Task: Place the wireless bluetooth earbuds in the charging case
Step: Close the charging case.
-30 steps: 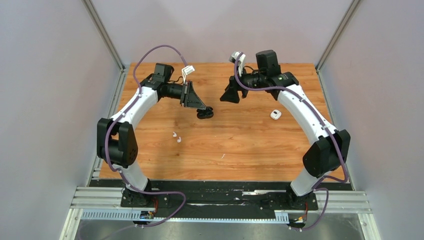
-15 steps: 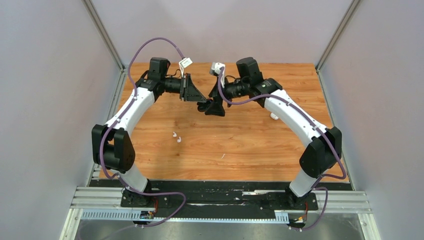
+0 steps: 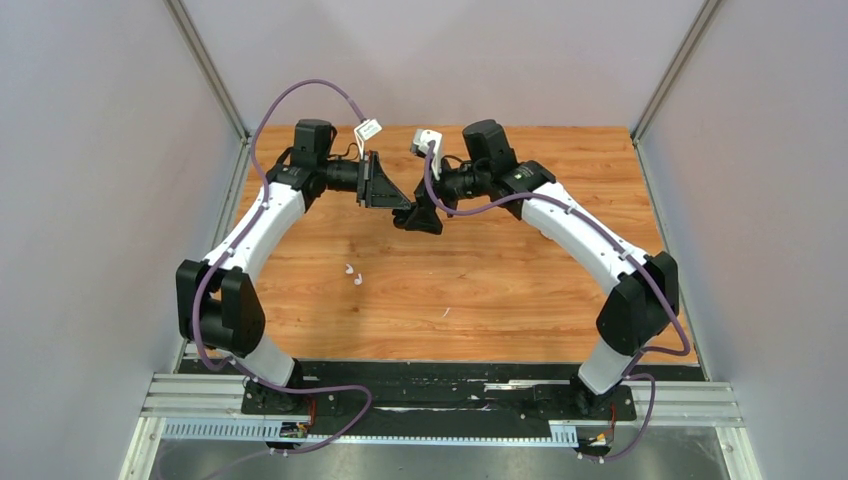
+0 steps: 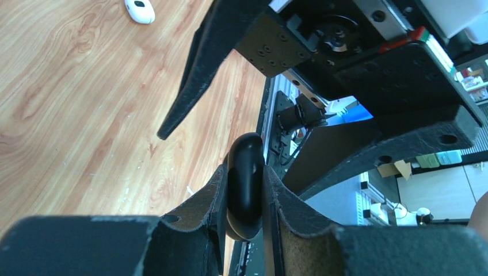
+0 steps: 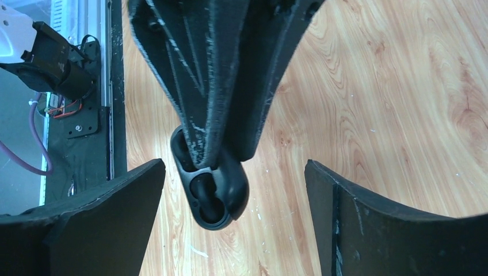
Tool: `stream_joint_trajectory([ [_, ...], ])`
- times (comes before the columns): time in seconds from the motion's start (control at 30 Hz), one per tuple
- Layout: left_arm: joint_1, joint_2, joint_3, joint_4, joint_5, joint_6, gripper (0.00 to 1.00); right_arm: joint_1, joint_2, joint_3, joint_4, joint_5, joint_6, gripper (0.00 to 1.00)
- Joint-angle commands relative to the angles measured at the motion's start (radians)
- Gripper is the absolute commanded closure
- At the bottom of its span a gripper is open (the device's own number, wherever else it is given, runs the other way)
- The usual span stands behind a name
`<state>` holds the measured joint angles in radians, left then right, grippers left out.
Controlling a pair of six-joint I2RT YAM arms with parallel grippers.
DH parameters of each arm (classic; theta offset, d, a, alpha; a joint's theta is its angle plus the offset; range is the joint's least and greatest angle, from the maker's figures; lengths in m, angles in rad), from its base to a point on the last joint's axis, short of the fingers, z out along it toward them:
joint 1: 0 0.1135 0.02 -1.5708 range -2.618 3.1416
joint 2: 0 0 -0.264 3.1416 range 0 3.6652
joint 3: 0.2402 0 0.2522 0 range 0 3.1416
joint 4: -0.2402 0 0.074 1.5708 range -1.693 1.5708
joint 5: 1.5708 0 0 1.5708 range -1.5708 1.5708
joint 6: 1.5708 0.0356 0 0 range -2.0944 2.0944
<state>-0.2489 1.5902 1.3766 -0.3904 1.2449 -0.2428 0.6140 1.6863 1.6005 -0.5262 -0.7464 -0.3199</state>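
A black charging case [image 5: 213, 195] hangs above the table, pinched edge-on between the fingers of my left gripper [image 4: 244, 172], which is shut on it. Seen from the right wrist, its lid stands open and two dark wells show. My right gripper [image 5: 233, 195] is open, with its jaws wide apart on either side of the case and not touching it. From above, both grippers meet at the table's far middle, left gripper [image 3: 400, 212] against right gripper [image 3: 425, 218]. Two white earbuds [image 3: 352, 274] lie side by side on the wood, nearer the left arm.
A small white oval object [image 4: 140, 10] lies on the wooden table [image 3: 480, 290] beyond the right gripper; the right arm hides it from above. A tiny white scrap [image 3: 446, 313] lies near the table's front middle. Grey walls close in both sides.
My right arm has swung left to the left gripper and its jaws have opened wide around the case. The left gripper, still shut on the case, has risen slightly.
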Motion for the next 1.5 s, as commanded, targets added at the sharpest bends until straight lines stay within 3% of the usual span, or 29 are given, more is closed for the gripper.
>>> stream_joint_trajectory([
  [0.0,-0.003,-0.062,-0.011,0.03,0.025,0.005,1.0,-0.001,0.018,0.035,0.056,0.016,0.062,0.1],
  [0.47,-0.003,-0.08,-0.013,0.006,0.024,0.056,1.0,-0.01,0.044,0.045,0.089,0.072,0.251,0.12],
  [0.87,-0.003,-0.084,-0.02,0.007,0.019,0.059,1.0,-0.045,0.028,0.0,0.117,0.095,0.403,0.22],
  [1.1,-0.003,-0.081,-0.023,0.01,0.01,0.053,1.0,-0.046,0.021,-0.025,0.166,-0.071,0.428,0.15],
  [1.47,-0.003,-0.081,-0.025,0.02,0.008,0.047,1.0,-0.047,0.015,-0.047,0.176,-0.066,0.445,0.13],
])
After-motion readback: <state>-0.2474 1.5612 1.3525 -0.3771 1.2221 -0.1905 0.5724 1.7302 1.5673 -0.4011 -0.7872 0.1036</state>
